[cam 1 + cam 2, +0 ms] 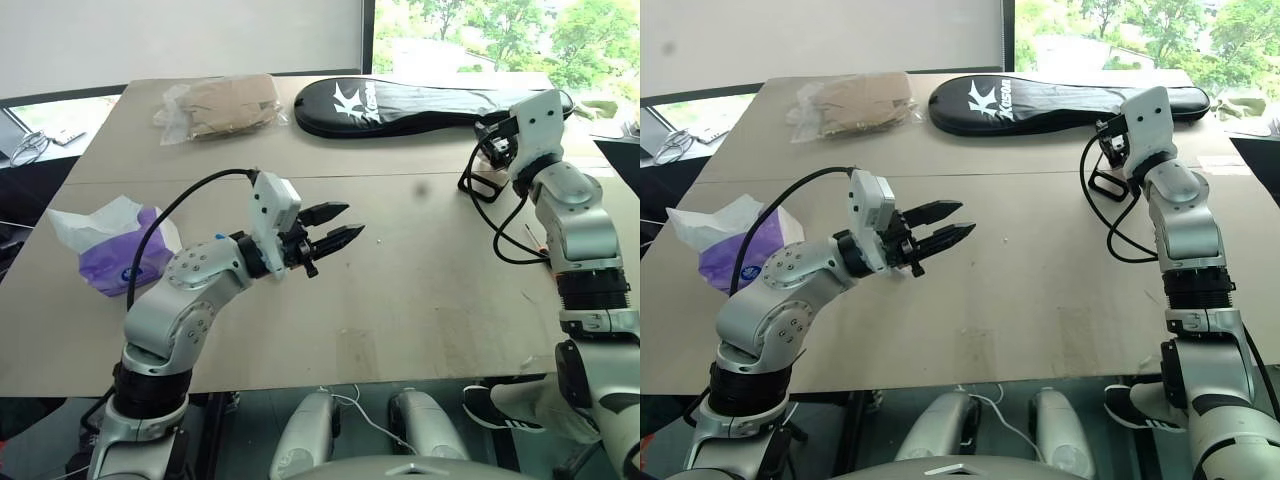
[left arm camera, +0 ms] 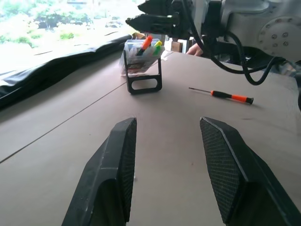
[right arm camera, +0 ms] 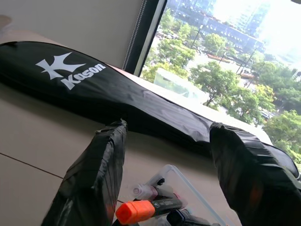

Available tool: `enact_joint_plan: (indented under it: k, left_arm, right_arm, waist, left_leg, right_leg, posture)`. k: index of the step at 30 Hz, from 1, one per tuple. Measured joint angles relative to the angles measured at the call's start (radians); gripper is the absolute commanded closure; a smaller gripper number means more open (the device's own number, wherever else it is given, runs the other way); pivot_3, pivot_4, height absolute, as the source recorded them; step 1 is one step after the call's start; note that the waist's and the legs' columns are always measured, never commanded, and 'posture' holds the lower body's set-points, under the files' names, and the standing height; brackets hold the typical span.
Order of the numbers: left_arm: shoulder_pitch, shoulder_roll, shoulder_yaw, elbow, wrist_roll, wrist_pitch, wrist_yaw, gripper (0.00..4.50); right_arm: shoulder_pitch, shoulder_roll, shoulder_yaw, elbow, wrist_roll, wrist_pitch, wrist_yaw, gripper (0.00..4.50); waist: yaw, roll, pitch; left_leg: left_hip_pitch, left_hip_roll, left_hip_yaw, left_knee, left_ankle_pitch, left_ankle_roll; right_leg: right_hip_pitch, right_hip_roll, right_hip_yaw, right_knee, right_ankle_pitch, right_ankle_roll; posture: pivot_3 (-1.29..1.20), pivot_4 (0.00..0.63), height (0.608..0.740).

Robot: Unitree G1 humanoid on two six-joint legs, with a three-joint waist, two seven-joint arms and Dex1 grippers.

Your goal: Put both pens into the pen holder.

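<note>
This looks like an office or lab room set high in a building, used as a test space. A broad tan table (image 1: pixel 400 300) made of boards butted together fills the middle; beyond its far edge at twelve o'clock stands a plain pale wall (image 1: pixel 200 40), and at one to two o'clock a dark-framed window (image 1: pixel 480 35) gives onto treetops, with the right wrist view showing city blocks and streets far below. Everyday clutter lies about: a black racket bag (image 1: pixel 420 105) at one o'clock, a bagged brown bundle (image 1: pixel 225 105) at eleven, a tissue pack (image 1: pixel 115 250) at nine, and loose cables (image 1: pixel 30 148) on a side desk at ten.
</note>
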State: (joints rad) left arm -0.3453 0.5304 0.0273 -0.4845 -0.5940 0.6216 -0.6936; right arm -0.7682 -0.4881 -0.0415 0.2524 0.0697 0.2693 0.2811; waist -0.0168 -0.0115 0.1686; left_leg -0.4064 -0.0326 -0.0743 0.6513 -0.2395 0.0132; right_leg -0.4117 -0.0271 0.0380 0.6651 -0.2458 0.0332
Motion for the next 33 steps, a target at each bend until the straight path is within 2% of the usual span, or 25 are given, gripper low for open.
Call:
enact_joint_plan:
  k: [1, 4, 7, 8, 9, 11, 14, 17, 21, 23, 30, 33]
  left_arm:
    - [-0.001, 0.000, 0.003, 0.000, 0.000, -0.003, 0.000, 2.33]
    - [-0.002, -0.003, 0.003, 0.000, 0.000, -0.008, 0.000, 2.33]
    - [-0.001, -0.003, 0.006, 0.000, -0.026, -0.002, -0.007, 1.63]
    - [0.000, -0.004, 0.008, -0.001, -0.040, 0.007, -0.006, 1.18]
    - [0.008, -0.003, 0.021, -0.003, -0.050, 0.019, 0.007, 0.46]
    - [0.009, -0.001, 0.030, -0.007, -0.051, 0.039, 0.036, 0.01]
    - [0.030, 0.020, 0.088, -0.023, -0.044, 0.182, 0.192, 0.01]
    - [0.006, 0.014, 0.140, -0.025, -0.033, 0.388, 0.364, 0.01]
    - [-0.209, -0.195, 0.256, -0.010, 0.104, 0.828, 0.696, 0.01]
    - [-0.288, -0.251, 0.306, 0.020, 0.168, 0.937, 0.807, 0.01]
    - [-0.362, -0.442, 0.465, 0.151, 0.280, 0.991, 1.113, 0.01]
    - [-0.394, -0.459, 0.494, 0.189, 0.306, 0.991, 1.168, 0.01]
  right_arm:
    - [0.000, -0.001, 0.000, 0.000, -0.002, -0.007, 0.001, 0.08]
    - [0.007, 0.000, -0.009, -0.007, -0.001, -0.017, 0.006, 0.08]
    - [0.041, 0.002, -0.018, -0.065, 0.024, -0.024, 0.031, 0.00]
    - [0.075, 0.000, -0.026, -0.127, 0.055, -0.013, 0.061, 0.00]
    - [0.128, -0.004, -0.031, -0.214, 0.099, 0.008, 0.108, 0.00]
    - [0.171, -0.020, -0.036, -0.280, 0.140, 0.039, 0.159, 0.00]
    - [0.366, -0.102, -0.036, -0.477, 0.271, 0.122, 0.328, 0.00]
    - [0.470, -0.154, -0.033, -0.591, 0.346, 0.177, 0.426, 0.00]
    - [0.498, -0.178, -0.017, -0.666, 0.388, 0.201, 0.484, 0.00]
    - [0.506, -0.182, -0.008, -0.684, 0.417, 0.205, 0.523, 0.00]
    - [0.560, -0.256, -0.007, -0.719, 0.455, 0.097, 0.731, 0.00]
    - [0.558, -0.262, -0.006, -0.718, 0.458, 0.067, 0.773, 0.00]
  waist:
    - [0.000, 0.000, 0.000]
    - [0.000, 0.000, 0.000]
    - [0.001, 0.000, 0.000]
    - [0.001, 0.000, 0.000]
    - [0.001, 0.000, 0.000]
    - [0.002, 0.000, 0.000]
    - [0.005, 0.000, 0.000]
    - [0.001, 0.000, 0.000]
    - [0.005, -0.004, 0.001]
    - [0.004, -0.005, 0.001]
    - [0.010, -0.007, 0.003]
    - [0.010, -0.008, 0.003]
  left_leg:
    - [0.000, 0.000, 0.000, 0.000, 0.000, 0.000]
    - [0.000, 0.000, 0.000, 0.000, 0.000, 0.000]
    - [0.000, 0.000, 0.000, 0.000, 0.000, 0.000]
    - [0.000, 0.000, -0.001, 0.000, 0.000, 0.000]
    - [0.000, 0.000, -0.001, 0.000, 0.000, 0.000]
    - [-0.001, 0.000, -0.001, 0.000, -0.002, 0.004]
    - [-0.001, 0.000, -0.003, 0.000, -0.003, 0.004]
    - [0.000, 0.000, -0.002, 0.001, -0.003, 0.004]
    - [0.007, 0.000, -0.005, 0.003, -0.003, 0.004]
    - [0.008, -0.001, -0.006, 0.003, -0.003, 0.004]
    - [0.008, -0.001, -0.007, 0.002, 0.000, -0.001]
    - [0.008, -0.002, -0.007, 0.002, 0.000, -0.001]
  right_leg:
    - [0.000, 0.000, 0.000, 0.000, 0.000, 0.000]
    - [0.000, 0.000, 0.000, 0.000, 0.000, 0.000]
    - [0.000, 0.000, 0.000, 0.000, 0.000, 0.000]
    - [0.000, 0.000, 0.000, 0.000, 0.000, 0.000]
    - [0.000, 0.000, 0.000, 0.000, 0.000, 0.000]
    - [0.000, 0.000, 0.000, 0.000, 0.000, 0.000]
    - [0.000, 0.000, -0.002, -0.001, 0.000, 0.000]
    - [0.000, 0.000, -0.001, 0.000, 0.000, 0.000]
    - [0.009, 0.002, -0.009, 0.000, 0.000, 0.001]
    - [0.011, 0.005, -0.010, -0.001, 0.000, 0.001]
    - [0.010, -0.001, -0.010, -0.002, 0.000, 0.001]
    - [0.010, -0.002, -0.010, -0.001, 0.000, 0.001]
  posture:
    - [0.00, 0.150, 0.740]
    - [0.00, 0.150, 0.740]
    - [0.00, 0.150, 0.740]
    - [0.00, 0.150, 0.740]
    - [0.00, 0.150, 0.740]
    - [0.00, 0.150, 0.740]
    - [0.00, 0.150, 0.740]
    - [0.00, 0.150, 0.740]
    - [0.00, 0.150, 0.740]
    - [0.00, 0.150, 0.740]
    - [0.00, 0.150, 0.740]
    - [0.00, 0.150, 0.740]
